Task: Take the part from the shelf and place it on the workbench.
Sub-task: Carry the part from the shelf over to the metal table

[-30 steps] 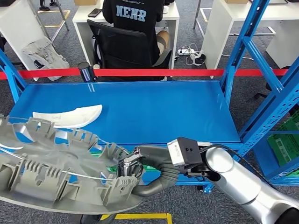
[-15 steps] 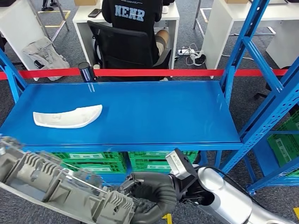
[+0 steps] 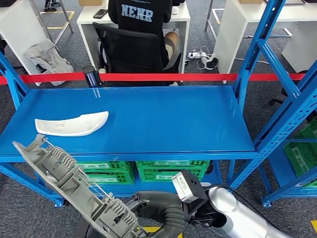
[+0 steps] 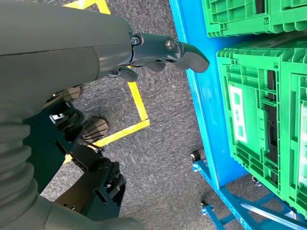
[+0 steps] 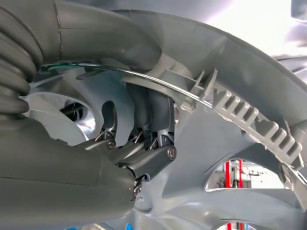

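Note:
A large grey ribbed plastic part hangs tilted below the front edge of the blue shelf top, its high end at the left. My right hand grips its lower end near the bottom of the head view. In the right wrist view the dark fingers curl around a rib of the grey part. A white curved part lies on the shelf top at the left. My left hand hangs over the carpet beside the shelf's base, fingers stretched out, holding nothing.
Green crates sit on the lower level under the shelf top, also seen as green crates. Blue uprights rise at the right. A red barrier tape runs behind the shelf, and a person sits beyond it. Yellow floor tape marks the carpet.
The grey part has come down from over the shelf's front edge and tipped steeply. My right arm has drawn back and lower with it. The white part has not moved.

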